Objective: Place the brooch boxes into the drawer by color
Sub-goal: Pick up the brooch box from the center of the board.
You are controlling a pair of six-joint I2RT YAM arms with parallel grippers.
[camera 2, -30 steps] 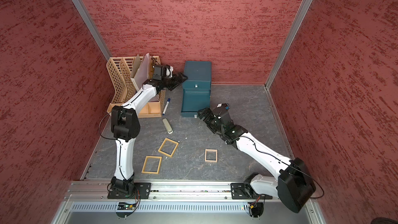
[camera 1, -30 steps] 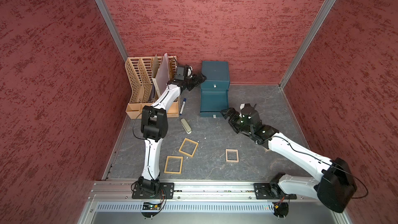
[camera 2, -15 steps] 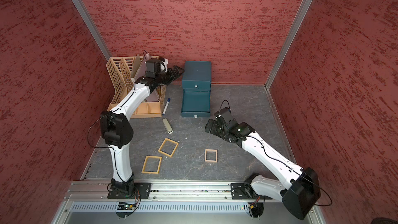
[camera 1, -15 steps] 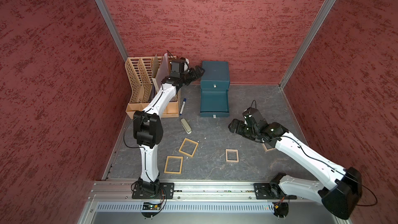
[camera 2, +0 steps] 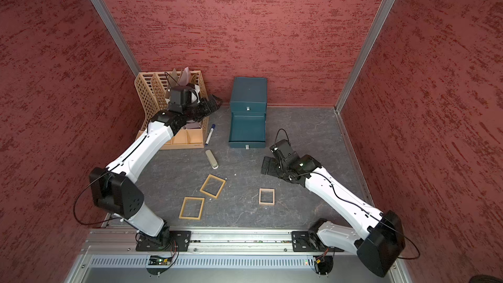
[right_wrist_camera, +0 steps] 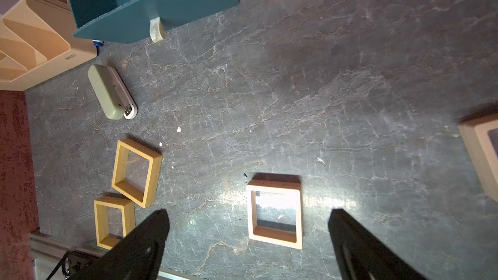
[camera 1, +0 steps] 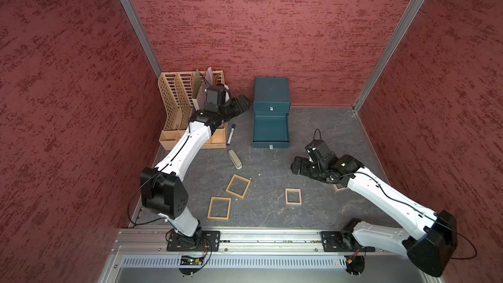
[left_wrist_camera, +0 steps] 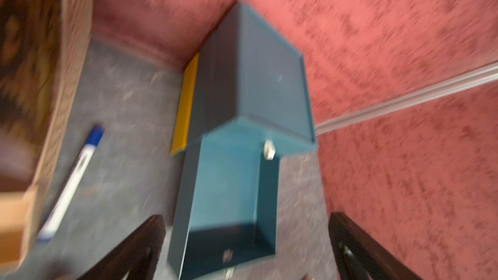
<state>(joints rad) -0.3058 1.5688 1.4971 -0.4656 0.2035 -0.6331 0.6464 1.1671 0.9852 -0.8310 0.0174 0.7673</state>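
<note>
Item 1: my left gripper (camera 1: 240,103). Jaws spread as wide as they go, nothing between them. Raised above the table (camera 1: 272,175), between the file rack (camera 1: 174,99) and the teal cabinet (camera 1: 271,92), pointing at the cabinet. The left wrist view is blurred; my dark fingers (left_wrist_camera: 134,249) frame the open drawer (left_wrist_camera: 223,184) beyond them.

Item 2: my right gripper (camera 1: 298,166). Jaws equally wide, holding nothing. Poised over the table in front of the cabinet, off to its right.

Item 3: open drawer. The cabinet's lower one, pulled out toward the base rail (camera 1: 245,236); the upper drawer (camera 1: 271,108) is shut.

Item 4: brooch boxes, four visible, all lying flat on the table outside the drawer.
a) pale brooch box (right_wrist_camera: 275,211): seen between my right fingers in the right wrist view, on the table beyond them, untouched.
b) second pale brooch box (right_wrist_camera: 479,152): cut by that view's edge; in a top view only a sliver shows beside my right arm.
c) golden brooch box (camera 1: 238,186): turned cornerwise, toward my left side.
d) second golden brooch box (camera 1: 219,207): just beside c, nearer the base rail.

Item 5: beige-grey block (camera 1: 235,159). Between the golden boxes and the rack.

Item 6: blue-capped marker (camera 1: 230,133). Alongside the rack, between it and the open drawer.

Item 7: yellow flat piece (left_wrist_camera: 186,103). Against the cabinet's rack-facing side; too blurred to identify.
</note>
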